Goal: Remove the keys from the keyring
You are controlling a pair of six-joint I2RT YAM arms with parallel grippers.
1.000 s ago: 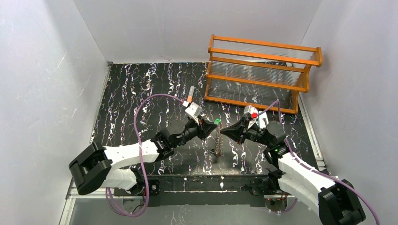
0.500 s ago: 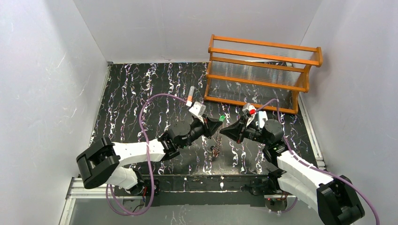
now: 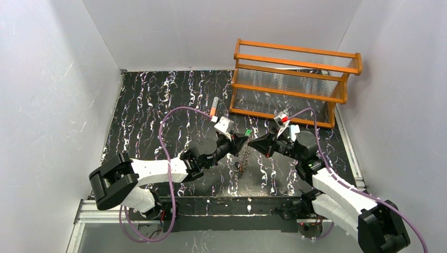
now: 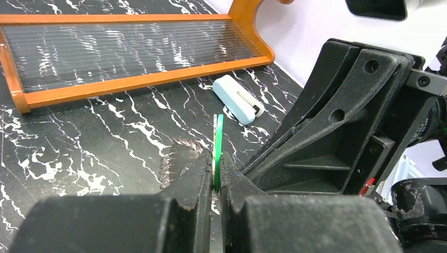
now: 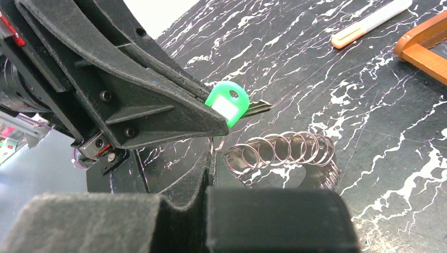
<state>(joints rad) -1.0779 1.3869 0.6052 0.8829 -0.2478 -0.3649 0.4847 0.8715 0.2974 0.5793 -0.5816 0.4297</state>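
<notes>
Reading top view, left pincer (image 3: 243, 141) clenched on green key (image 3: 247, 132) meets right pincer (image 3: 253, 143) tip-to-tip, keyring (image 3: 243, 158) trailing nearward toward the bench (image 3: 158, 105); left wrist: key edge-on in jaws, keyring just left; right wrist: right pincer clenched at keyring's end, coils running right.

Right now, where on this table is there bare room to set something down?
The back-left table, between the left wall and the tube, is bare. Crowded: the middle, where the left fingers pinch the key and the right fingers the keyring, and by the rack.
</notes>
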